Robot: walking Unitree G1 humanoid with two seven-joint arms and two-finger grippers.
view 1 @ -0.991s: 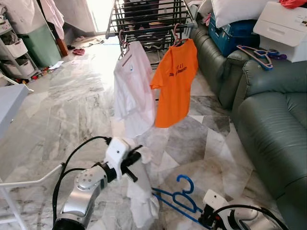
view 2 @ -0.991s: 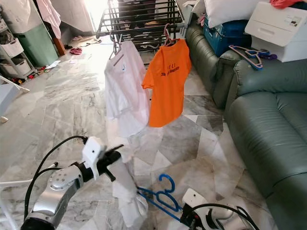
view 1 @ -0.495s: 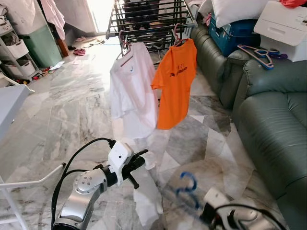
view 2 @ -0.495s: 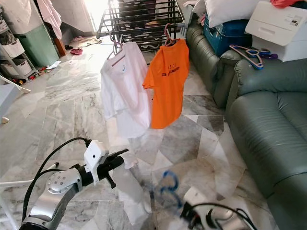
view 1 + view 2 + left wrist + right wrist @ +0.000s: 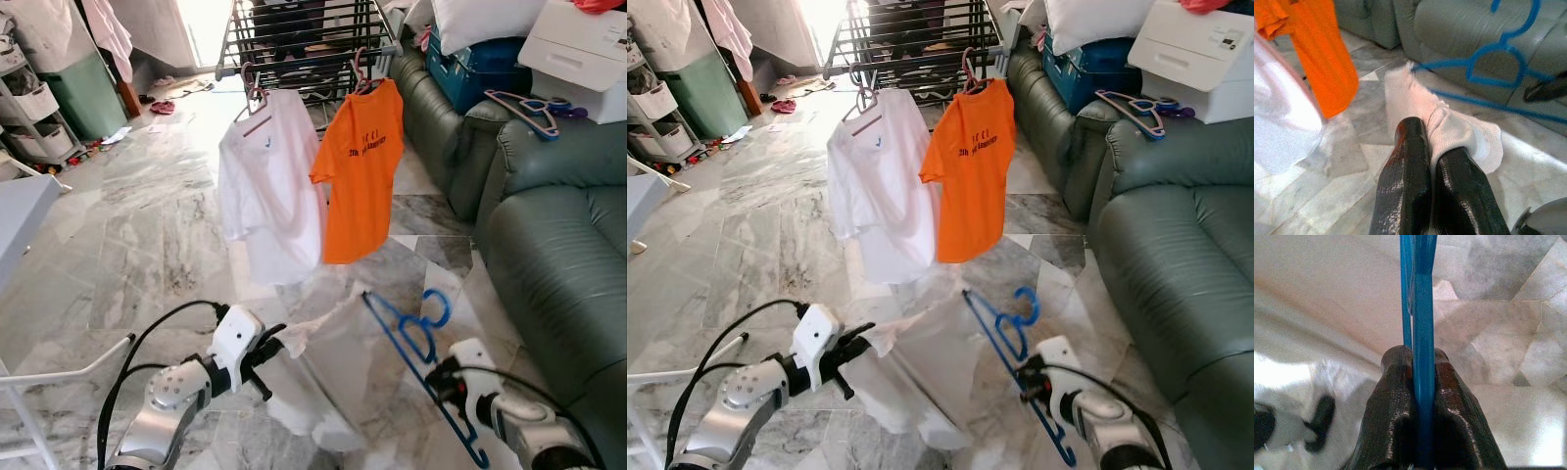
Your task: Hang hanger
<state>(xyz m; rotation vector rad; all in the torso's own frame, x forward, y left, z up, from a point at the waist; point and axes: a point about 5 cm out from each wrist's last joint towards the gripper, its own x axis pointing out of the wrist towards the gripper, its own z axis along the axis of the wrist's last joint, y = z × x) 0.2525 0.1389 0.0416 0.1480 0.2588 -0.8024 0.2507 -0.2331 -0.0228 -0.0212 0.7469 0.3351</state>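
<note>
My right gripper (image 5: 443, 374) is shut on a blue plastic hanger (image 5: 407, 338), holding it tilted with its hook up, low in front of the sofa. In the right wrist view both fingers (image 5: 1396, 382) clamp the blue hanger (image 5: 1419, 308). A pale white garment (image 5: 318, 323) stretches from the hanger's upper end to my left gripper (image 5: 274, 340), which is shut on its bunched edge. The left wrist view has the white garment (image 5: 1449, 129) pinched between the black fingers (image 5: 1406, 161), with the blue hanger (image 5: 1498, 54) beyond. A dark drying rack (image 5: 304, 39) stands ahead.
A white shirt (image 5: 269, 191) and an orange T-shirt (image 5: 361, 166) hang on hangers from the rack's front bar. A green sofa (image 5: 558, 225) lines the right side, with spare hangers (image 5: 529, 103) on its arm. Marble floor (image 5: 137, 225) lies open to the left.
My right gripper has lifted the blue hanger up and to the right. The white garment, which hung down from my left gripper, is now pulled out between both grippers.
</note>
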